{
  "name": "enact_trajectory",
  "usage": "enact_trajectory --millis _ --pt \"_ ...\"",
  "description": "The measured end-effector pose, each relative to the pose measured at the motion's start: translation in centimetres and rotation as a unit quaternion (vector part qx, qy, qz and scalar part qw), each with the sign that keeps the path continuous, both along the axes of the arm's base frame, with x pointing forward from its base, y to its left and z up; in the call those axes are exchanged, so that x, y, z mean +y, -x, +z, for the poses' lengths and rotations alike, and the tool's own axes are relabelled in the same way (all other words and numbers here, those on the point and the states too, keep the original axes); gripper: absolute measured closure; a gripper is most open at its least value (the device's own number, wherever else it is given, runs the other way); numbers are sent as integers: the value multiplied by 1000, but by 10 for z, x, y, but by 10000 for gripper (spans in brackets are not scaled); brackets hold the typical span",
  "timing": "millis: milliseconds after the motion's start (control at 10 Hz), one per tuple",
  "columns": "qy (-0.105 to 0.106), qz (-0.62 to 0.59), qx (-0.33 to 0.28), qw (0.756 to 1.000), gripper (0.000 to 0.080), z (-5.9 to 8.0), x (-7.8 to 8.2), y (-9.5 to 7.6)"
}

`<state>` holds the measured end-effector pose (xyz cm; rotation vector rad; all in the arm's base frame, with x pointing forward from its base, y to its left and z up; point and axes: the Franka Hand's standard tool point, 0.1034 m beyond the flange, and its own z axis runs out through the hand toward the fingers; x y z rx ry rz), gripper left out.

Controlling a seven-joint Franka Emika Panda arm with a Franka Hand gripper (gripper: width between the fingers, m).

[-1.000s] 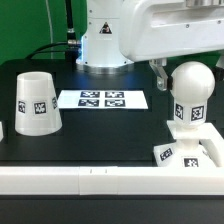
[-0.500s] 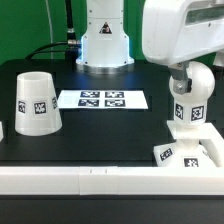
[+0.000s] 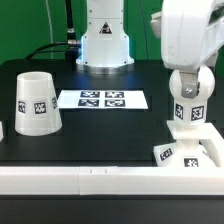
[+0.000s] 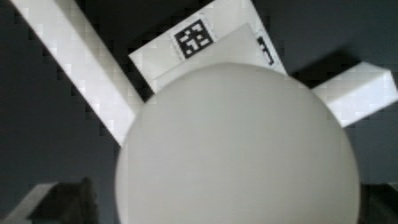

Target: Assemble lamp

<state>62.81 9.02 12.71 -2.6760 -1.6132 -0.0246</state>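
The rounded white bulb (image 3: 190, 98) stands upright on the flat square base (image 3: 200, 152) at the exterior view's right. My gripper (image 3: 187, 72) hangs right over the bulb's top, and the hand hides that top. In the wrist view the bulb (image 4: 222, 150) fills most of the picture, with the tagged base (image 4: 192, 40) behind it. My gripper (image 4: 217, 205) is open: a dark finger (image 4: 50, 203) shows at the edge, apart from the bulb. The tapered shade (image 3: 35, 103) stands alone at the exterior view's left.
The marker board (image 3: 102, 99) lies flat between the shade and the bulb. A long white border rail (image 3: 90, 180) runs along the table's near edge. The arm's white base (image 3: 104, 45) stands at the back.
The arm has swung toward the exterior view's right and come over the bulb, now covering its top. Bulb, base and shade have not moved.
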Motion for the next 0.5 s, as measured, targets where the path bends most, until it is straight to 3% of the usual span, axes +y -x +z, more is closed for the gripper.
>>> enact_trajectory --millis 500 --pt "1 107 1 994 101 -3 -2 3"
